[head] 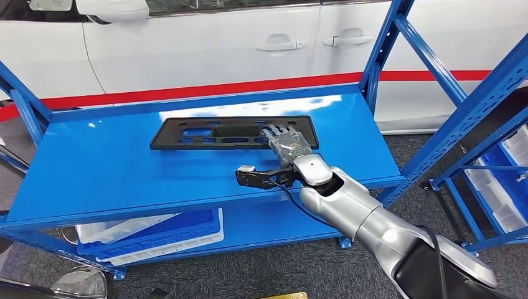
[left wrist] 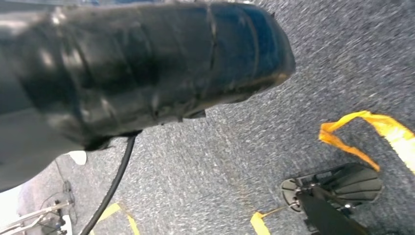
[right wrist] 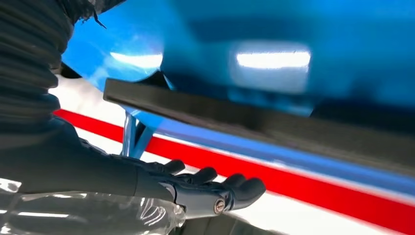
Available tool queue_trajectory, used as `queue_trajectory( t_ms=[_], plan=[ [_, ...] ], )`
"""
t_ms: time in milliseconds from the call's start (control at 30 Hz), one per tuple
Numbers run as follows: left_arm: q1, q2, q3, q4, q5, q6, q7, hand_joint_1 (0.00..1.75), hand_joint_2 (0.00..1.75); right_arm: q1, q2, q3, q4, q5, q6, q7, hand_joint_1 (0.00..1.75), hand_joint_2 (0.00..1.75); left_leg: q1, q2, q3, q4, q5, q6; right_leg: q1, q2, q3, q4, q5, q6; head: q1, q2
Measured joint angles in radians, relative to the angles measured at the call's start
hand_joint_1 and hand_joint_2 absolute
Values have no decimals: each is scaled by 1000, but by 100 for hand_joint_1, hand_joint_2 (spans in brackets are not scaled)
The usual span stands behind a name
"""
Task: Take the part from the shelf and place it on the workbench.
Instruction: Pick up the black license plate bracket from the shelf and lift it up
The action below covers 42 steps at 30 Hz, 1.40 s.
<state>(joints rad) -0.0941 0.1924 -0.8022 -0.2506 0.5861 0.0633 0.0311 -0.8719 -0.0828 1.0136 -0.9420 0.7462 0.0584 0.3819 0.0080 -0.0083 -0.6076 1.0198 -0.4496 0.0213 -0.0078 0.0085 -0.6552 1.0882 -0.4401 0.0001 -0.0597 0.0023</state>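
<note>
The part [head: 230,132] is a flat black plastic panel with several cut-outs. It lies on the top deck of the blue shelf [head: 124,180], towards the back. My right hand [head: 286,142] reaches in over the part's right end, fingers stretched out flat. In the right wrist view the fingers [right wrist: 215,188] are straight and hold nothing. A gap separates them from the part's dark edge [right wrist: 254,122].
Blue uprights [head: 386,50] frame the shelf's right side. A white car with a red stripe [head: 218,43] stands close behind. Blue and white bins [head: 155,233] sit on the lower deck, and a second rack with bins [head: 504,180] stands at right. Yellow tape [left wrist: 362,132] lies on the grey floor.
</note>
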Motion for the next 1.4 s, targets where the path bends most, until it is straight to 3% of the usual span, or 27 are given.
queue_trajectory(
  t_ms=[33, 167, 233, 300, 367, 400, 500, 567, 700, 733, 800, 833, 867, 900, 967, 1033, 1200, 1267, 1333, 1367, 1400],
  plan=[
    [-1, 0, 0, 0, 0, 0, -2, 0, 0, 1, 0, 0, 5, 0, -14, 1, 0, 175, -2, 0, -1, 3, -3, -4, 1, 1, 15, -32, 7, -3, -1, 0],
    [0, -1, 0, 0, 3, -2, -4, 0, 0, 7, -2, -6, 29, -5, -49, 5, 0, 175, 0, 1, -6, 11, -13, -21, 2, 2, 24, -48, 7, -20, -1, 0],
    [-1, -1, 0, 0, 7, -4, -5, 0, 0, 7, -2, -12, 37, -6, -84, 14, 0, 175, 2, 3, -37, 80, -53, -31, -3, 1, 29, -53, 8, -29, -4, 0],
    [0, -2, -1, 0, 10, -6, -5, 0, 0, 11, -3, -19, 46, -8, -125, 24, 0, 175, 4, 3, -99, 207, -106, -39, -2, 1, 30, -53, 6, -34, -6, 0],
    [2, -3, -1, 0, 13, -7, -4, 0, 0, 20, -4, -27, 56, -14, -157, 29, 0, 175, 4, 3, -139, 273, -114, -41, -1, 2, 31, -53, 5, -35, -6, 0],
    [3, -4, -2, 0, 14, -7, -4, 0, 0, 24, -4, -32, 61, -19, -171, 30, 0, 175, 4, 3, -134, 254, -91, -39, -1, 2, 33, -53, 4, -35, -6, 0],
    [1, -5, -2, 0, 18, -8, -4, 0, 0, 27, -5, -47, 71, -31, -213, 29, 0, 175, 0, 3, -47, 65, 1, -24, 2, 4, 38, -52, -1, -30, -6, 0],
    [-2, -5, -4, 0, 20, -8, -4, 0, 0, 27, -5, -55, 76, -35, -237, 25, 0, 175, -6, 2, -15, 2, 11, -16, 4, 5, 39, -53, -3, -22, -5, 0],
    [-1, -7, -6, 0, 22, -9, -4, 0, 0, 27, -5, -63, 83, -36, -247, 19, 0, 175, 0, 2, 0, -18, 13, -1, 7, 3, 33, -35, -22, -1, -2, 0],
    [-1, -8, -7, 0, 22, -9, -4, 0, 0, 26, -5, -65, 84, -36, -247, 19, 0, 175, 3, 2, 4, -23, 15, 5, 7, 3, 15, 4, -45, 3, 0, 0],
    [-2, -9, -7, 0, 22, -9, -5, 0, 0, 27, -5, -67, 87, -36, -247, 19, 0, 175, 3, 3, 7, -25, 13, 11, 4, 1, -48, 130, -102, 8, 3, 0],
    [-2, -10, -7, 0, 23, -7, -7, 0, 0, 30, -5, -68, 89, -37, -245, 19, 0, 175, 3, 3, 7, -24, 12, 13, 3, 1, -79, 188, -118, 9, 4, 0],
    [-2, -11, -7, 0, 24, -3, -9, 0, 0, 34, -5, -68, 91, -38, -243, 19, 0, 175, 3, 2, 8, -23, 10, 14, 1, 1, -97, 216, -116, 11, 4, 0],
    [-1, -12, -7, 0, 26, 2, -13, 0, 0, 36, -5, -68, 93, -39, -242, 19, 0, 175, 3, 2, 10, -22, 7, 13, -1, 1, -97, 206, -96, 12, 4, 0],
    [-1, -15, -7, 0, 30, 11, -18, 0, 0, 36, -5, -68, 96, -43, -240, 19, 0, 175, 4, 0, 14, -15, -2, 9, -6, 0, -51, 95, -24, 12, 4, 0],
    [-2, -16, -7, 0, 31, 16, -21, 0, 0, 33, -4, -71, 99, -45, -240, 19, 0, 175, 0, -2, 11, -3, -13, -1, -5, 1, -1, -10, 11, 8, 3, 0],
    [-3, -17, -8, 0, 31, 17, -24, 0, 0, 35, 0, -73, 104, -46, -230, 22, 0, 175, 1, 0, 3, 21, -32, -20, -5, 3, 20, -44, 3, -18, 0, 0],
    [-3, -17, -8, 0, 31, 18, -26, 0, 0, 35, 1, -73, 104, -46, -212, 22, 0, 175, 3, 2, -39, 111, -75, -31, -8, 2, 30, -47, -1, -27, -3, 0],
    [-3, -17, -8, 0, 31, 18, -27, 0, 0, 37, 1, -73, 105, -46, -196, 24, 0, 175, 4, 2, -110, 243, -121, -37, -7, 0, 35, -48, -5, -32, -4, 0],
    [-2, -17, -8, 0, 31, 18, -27, 0, 0, 40, 1, -73, 105, -46, -191, 26, 0, 175, 4, 2, -137, 282, -124, -38, -6, 0, 38, -47, -8, -33, -4, 0],
    [-1, -18, -8, 0, 31, 18, -27, 0, 0, 42, 1, -73, 105, -46, -189, 27, 0, 175, 4, 2, -147, 287, -110, -36, -5, 1, 41, -47, -11, -34, -4, 0]
  ],
)
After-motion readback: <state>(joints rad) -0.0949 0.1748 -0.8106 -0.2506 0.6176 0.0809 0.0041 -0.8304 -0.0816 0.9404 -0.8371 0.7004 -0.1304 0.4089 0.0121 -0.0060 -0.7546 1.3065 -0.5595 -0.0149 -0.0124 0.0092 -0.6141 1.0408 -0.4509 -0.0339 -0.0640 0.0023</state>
